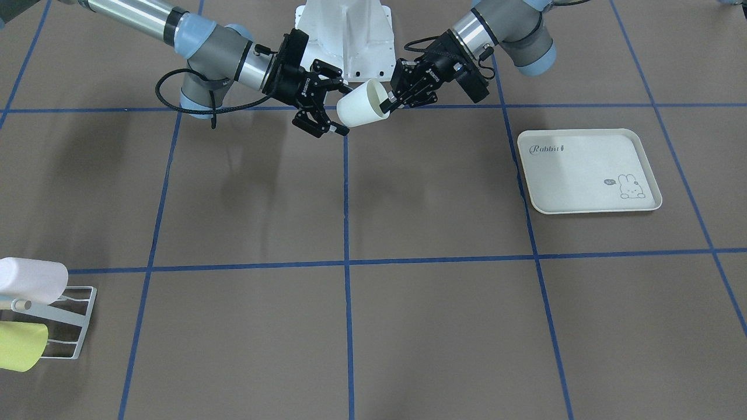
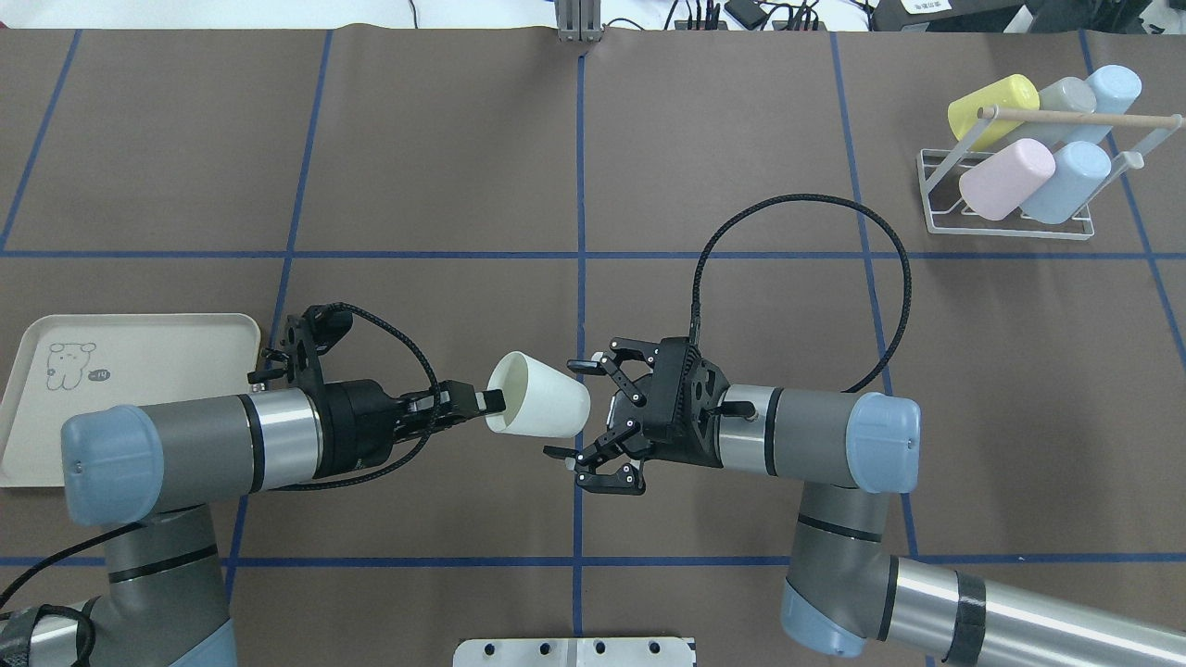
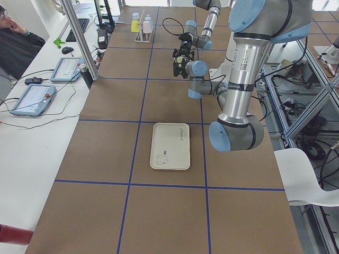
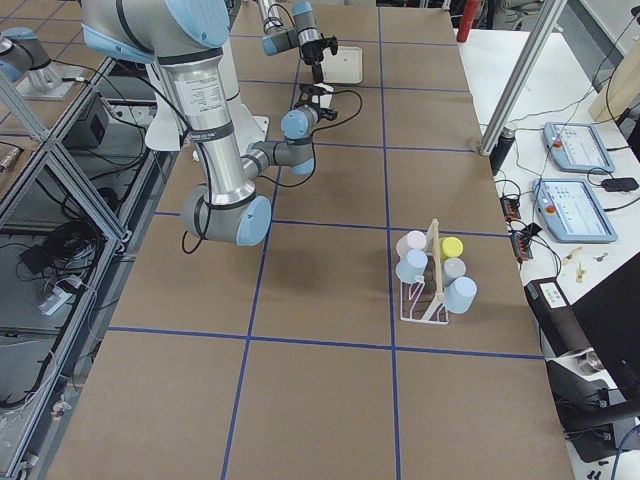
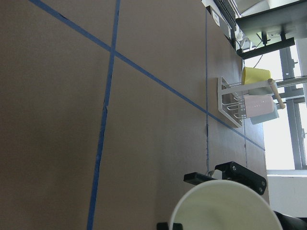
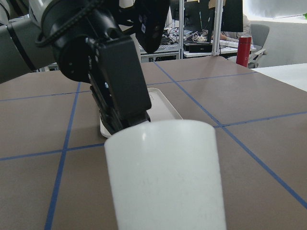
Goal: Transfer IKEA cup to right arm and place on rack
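Note:
A white IKEA cup [image 2: 537, 396] hangs on its side above the table's middle, near the robot's base. My left gripper [image 2: 489, 402] is shut on the cup's rim, one finger inside the mouth. The right arm's gripper [image 2: 572, 409] stands open, its fingers spread on either side of the cup's closed base with a gap on each side. In the front-facing view the cup [image 1: 363, 104] lies between the left gripper [image 1: 387, 105] and the right gripper [image 1: 342, 109]. The lower middle of the right wrist view is filled by the cup [image 6: 165, 177]. The white wire rack [image 2: 1005, 228] stands at the far right.
The rack holds several cups: a yellow [image 2: 991, 105], a pink [image 2: 1005, 179] and pale blue ones [image 2: 1066, 182], under a wooden rod [image 2: 1079, 117]. A cream rabbit-printed tray [image 2: 139, 343] lies by the left arm. A person sits at the side bench [image 3: 16, 45].

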`<state>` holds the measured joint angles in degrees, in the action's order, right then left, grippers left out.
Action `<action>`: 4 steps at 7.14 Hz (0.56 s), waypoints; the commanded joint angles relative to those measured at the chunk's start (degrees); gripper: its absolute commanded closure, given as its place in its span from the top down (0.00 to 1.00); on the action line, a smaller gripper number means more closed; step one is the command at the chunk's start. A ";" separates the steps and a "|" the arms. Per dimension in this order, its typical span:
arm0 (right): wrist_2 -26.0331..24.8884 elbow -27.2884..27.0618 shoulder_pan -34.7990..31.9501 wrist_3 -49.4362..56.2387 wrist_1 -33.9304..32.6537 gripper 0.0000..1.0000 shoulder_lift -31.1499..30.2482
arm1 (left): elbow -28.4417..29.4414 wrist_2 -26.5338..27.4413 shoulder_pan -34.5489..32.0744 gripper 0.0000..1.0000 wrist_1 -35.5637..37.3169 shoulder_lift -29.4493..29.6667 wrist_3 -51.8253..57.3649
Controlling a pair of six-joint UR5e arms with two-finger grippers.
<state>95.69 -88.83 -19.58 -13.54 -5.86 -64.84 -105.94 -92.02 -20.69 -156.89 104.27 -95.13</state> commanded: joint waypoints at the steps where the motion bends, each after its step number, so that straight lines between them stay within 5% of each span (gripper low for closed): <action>1: -0.06 0.06 -0.02 0.00 1.37 0.93 0.07 | 0.47 0.00 0.03 0.00 0.00 0.40 0.03; 4: 0.02 0.42 0.07 0.00 1.38 0.86 -0.02 | 0.29 -0.27 0.03 0.00 0.00 1.02 0.03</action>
<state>95.68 -88.56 -19.58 -13.53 -4.53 -64.83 -105.56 -92.18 -20.66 -156.88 105.12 -95.10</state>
